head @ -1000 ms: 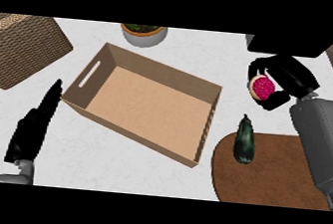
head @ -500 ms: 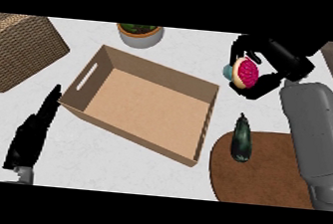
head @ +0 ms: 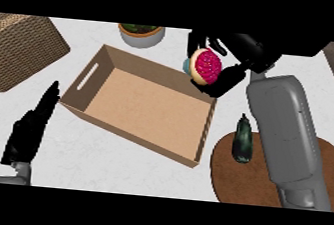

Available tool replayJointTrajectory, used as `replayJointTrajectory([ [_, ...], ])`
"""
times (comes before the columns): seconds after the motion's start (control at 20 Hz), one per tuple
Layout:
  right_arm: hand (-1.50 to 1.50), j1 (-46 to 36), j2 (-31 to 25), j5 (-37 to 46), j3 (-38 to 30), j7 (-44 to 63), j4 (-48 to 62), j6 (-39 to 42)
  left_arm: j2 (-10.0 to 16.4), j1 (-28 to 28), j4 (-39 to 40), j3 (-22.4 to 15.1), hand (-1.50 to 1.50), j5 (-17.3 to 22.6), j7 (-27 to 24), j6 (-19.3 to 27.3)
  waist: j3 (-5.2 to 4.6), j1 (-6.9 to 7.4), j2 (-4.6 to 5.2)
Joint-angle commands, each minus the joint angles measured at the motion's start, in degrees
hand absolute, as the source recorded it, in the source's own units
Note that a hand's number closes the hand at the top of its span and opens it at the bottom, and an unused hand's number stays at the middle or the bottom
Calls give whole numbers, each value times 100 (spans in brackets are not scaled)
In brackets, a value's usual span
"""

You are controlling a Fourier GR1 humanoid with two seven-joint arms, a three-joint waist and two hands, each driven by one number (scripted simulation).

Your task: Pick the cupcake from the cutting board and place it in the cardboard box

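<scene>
In the head view, the only one we have, our right hand [head: 243,50] is held above the far side of the desk [head: 123,177]. Its fingers and thumb are curled round the cupcake [head: 206,66], whose pink top faces the camera. The cupcake is therefore off the cutting board [head: 248,188], which lies at the lower right beneath our right forearm. The only thing we see lying on the board is a dark, long vegetable [head: 243,144] at its far-left edge.

The relation that matters is between the cupcake and the cardboard box [head: 85,80]. The cupcake appears just past the box's far rim, close to its right-hand corner. The open floor of the box lies from there toward us and to our left. We cannot tell from this steep angle how high the cupcake is above the rim.

We judge that the carry is nearly finished. What remains is a short move inward over the opening, then a descent and a release. The wall near that corner is the thing to clear.

Our left hand [head: 31,128] rests at the lower left, fingers straight and together, just beside the box's near-left corner and holding nothing. The right hand is plainly the nearer one and has the load.

A wicker basket [head: 16,51] and a potted plant [head: 141,34] stand beyond the box, out of the way.
</scene>
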Motion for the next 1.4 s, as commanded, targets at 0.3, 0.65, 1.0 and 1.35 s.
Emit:
replayJointTrajectory([
  [0.3, 150, -812, 343, -629, 1688, 1404, 968, -1148, 33, 6, 46, 3, 0, -67, -67, -143, -2, 132, 17],
  [0.65, 150, -1280, 347, -1159, 2852, 1275, 2594, -2287, -242, -154, 4, -229, 0, -199, -32, -34, -4, 277, 67],
  [1.0, -150, -1508, 347, -2243, 3500, 1430, 3396, -2799, -239, -140, -42, -212, 0, -197, 51, -93, -1, 311, 65],
  [1.35, -150, -1446, 347, -3394, 3336, 951, 3509, -3431, -132, -94, -372, -180, 0, -178, 280, -181, 3, 476, 104],
])
